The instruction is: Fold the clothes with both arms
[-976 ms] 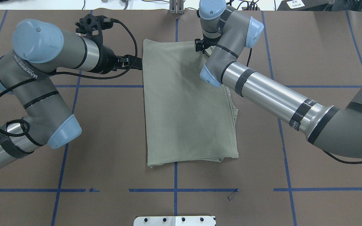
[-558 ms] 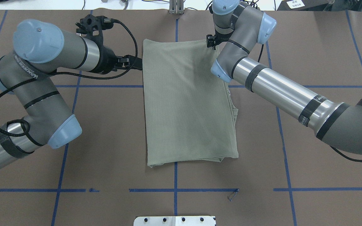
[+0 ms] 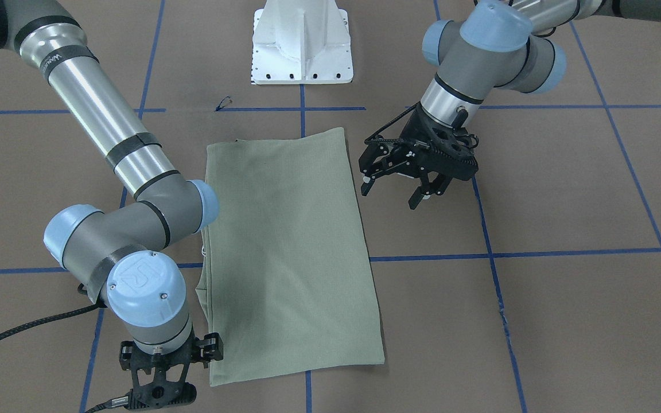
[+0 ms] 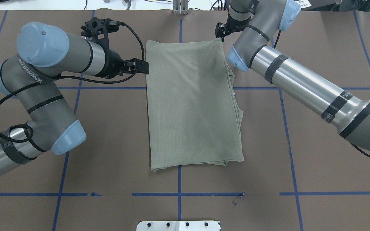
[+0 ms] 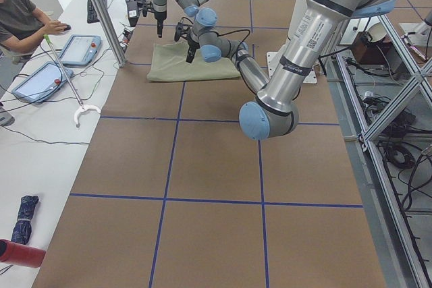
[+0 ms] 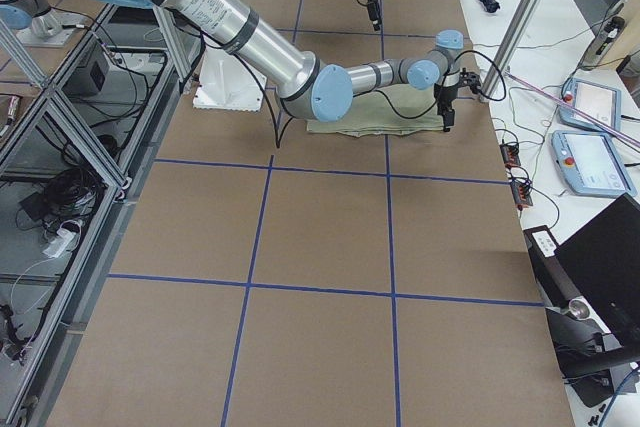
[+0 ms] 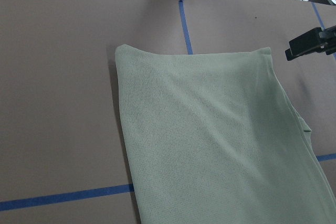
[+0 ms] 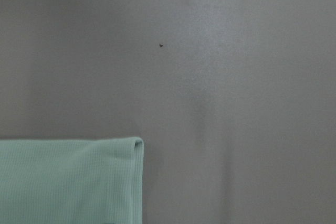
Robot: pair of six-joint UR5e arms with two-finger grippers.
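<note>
**One shirt, two arms, one base: shirt folded flat, left gripper released**

From my station I count one shirt [image 4: 191, 106], two arms, two grippers and one white pedestal base [image 3: 302, 51]. I place everything else from that base.

The shirt lies flat on the brown tabletop [image 4: 316, 179], straight out from the base. It straddles the blue tape line [image 4: 179, 183] that runs away from the base's middle. It is folded into one long rectangle, with its short ends toward and away from the base. The cloth is pale sage green with a fine rib, and the top face is smooth. Along the long edge on my right, lower layers stick out in steps. A small white speck shows there, too small for me to identify. The corner nearest the base on that side is slightly bunched. The two corners farthest from the base are neat.

The left gripper [image 3: 392, 194] sits just beside the shirt's long edge on my left, toward the end far from the base. Its fingers are spread apart and hold nothing.

The right gripper [image 4: 219, 32] points down at the shirt's far right corner. Its wrist camera shows that corner low in frame and otherwise bare tabletop. I cannot tell whether its fingers are apart or together.
</note>
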